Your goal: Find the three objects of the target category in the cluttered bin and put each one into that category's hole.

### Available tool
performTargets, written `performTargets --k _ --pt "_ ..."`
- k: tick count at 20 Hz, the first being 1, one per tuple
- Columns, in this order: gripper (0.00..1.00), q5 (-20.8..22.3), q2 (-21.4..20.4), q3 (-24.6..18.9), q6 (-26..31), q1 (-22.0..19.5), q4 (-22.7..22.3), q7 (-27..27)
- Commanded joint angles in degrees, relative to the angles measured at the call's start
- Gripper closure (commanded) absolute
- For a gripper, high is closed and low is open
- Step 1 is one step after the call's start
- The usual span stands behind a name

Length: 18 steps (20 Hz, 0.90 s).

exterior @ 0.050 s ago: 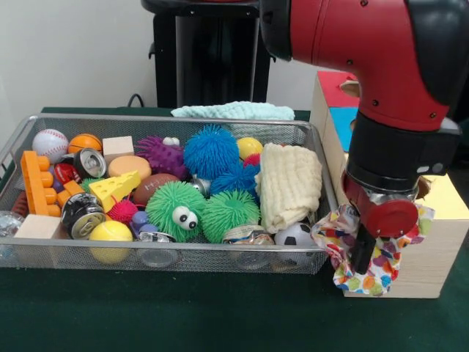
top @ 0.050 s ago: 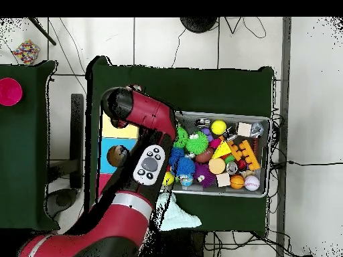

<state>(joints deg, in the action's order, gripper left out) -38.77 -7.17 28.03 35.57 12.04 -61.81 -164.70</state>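
The hand [exterior @ 0.050 s ago: 361, 253] hangs outside the wire bin [exterior @ 0.050 s ago: 44, 253], at about 3 o'clock from it in the front view, against the wooden sorting box [exterior @ 0.050 s ago: 447, 242]. A multicoloured heart-print cloth [exterior @ 0.050 s ago: 333, 238] drapes around it and seems pinched in the closed hand, though the fabric hides the tips, so the grip is my best reading. The cloth sags down the box's front face, its long axis near vertical. The box's openings lie up at roughly 12 o'clock from the hand, so the coming move needs a lift before any release. More cloth waits in the bin: a cream knitted cloth [exterior @ 0.050 s ago: 291, 183] and a mint cloth [exterior @ 0.050 s ago: 233, 111] on the far rim.
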Motion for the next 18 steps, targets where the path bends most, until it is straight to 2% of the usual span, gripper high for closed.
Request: performTargets --k 1,4,6,8,11,13,15,17,18 --pt "1.0 6.9 3.4 -1.9 26.9 0.1 -0.9 -8.0" --pt "1.0 7.6 0.0 -0.4 30.9 0.4 -2.5 -7.1" --pt "1.0 8.6 -2.1 2.6 34.6 1.2 -1.9 -7.9" --pt "1.0 8.5 -5.8 2.4 42.2 -0.1 -0.6 -7.2" --pt "1.0 9.6 -9.3 4.2 54.6 -2.1 5.9 -6.4" --pt "1.0 9.9 -9.6 6.7 60.1 -3.2 12.0 -8.4" --pt "1.0 10.7 -8.3 10.5 63.5 -4.3 18.8 -10.5" --pt "1.0 11.6 -6.6 12.1 65.5 -5.4 23.3 -9.8" --pt "0.0 11.5 -5.9 12.3 65.9 -6.1 25.1 -9.8"
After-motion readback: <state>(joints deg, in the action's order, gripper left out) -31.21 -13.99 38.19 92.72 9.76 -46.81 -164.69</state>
